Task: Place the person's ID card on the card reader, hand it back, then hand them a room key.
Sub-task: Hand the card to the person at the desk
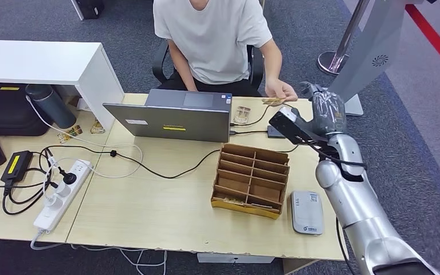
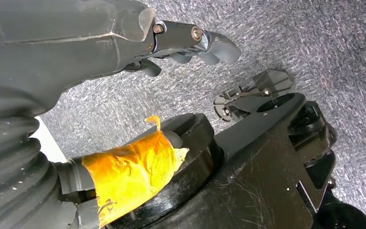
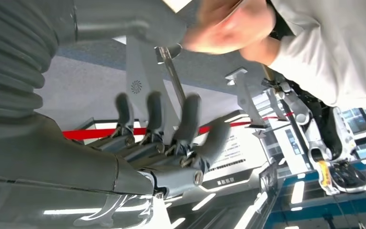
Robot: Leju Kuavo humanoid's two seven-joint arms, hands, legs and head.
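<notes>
Handover at upper right of the head frame: my silver right hand (image 1: 325,106), fingers spread and empty, nears the thin, stiff ID card (image 1: 273,101) in the person's hand (image 1: 281,90), which I judge light, slippery, best pinched by its free edge.

No wording can be read with certainty anywhere. The flat white card reader (image 1: 306,212), at the near right corner of the pale wooden desk (image 1: 149,212), carries a small blue mark near its near edge, too small to read. The open grey laptop (image 1: 172,118), at the desk's far edge, bears a yellow sticker and a white label, both illegible. The black power adapter (image 1: 15,165), at the desk's left edge, has a yellow label, also illegible. A round swirl emblem sits on the grey stand panel (image 1: 380,60) beyond the desk's far right corner. In the right wrist view, a white signboard (image 3: 231,157) shows dark print, blurred beyond reading.
</notes>
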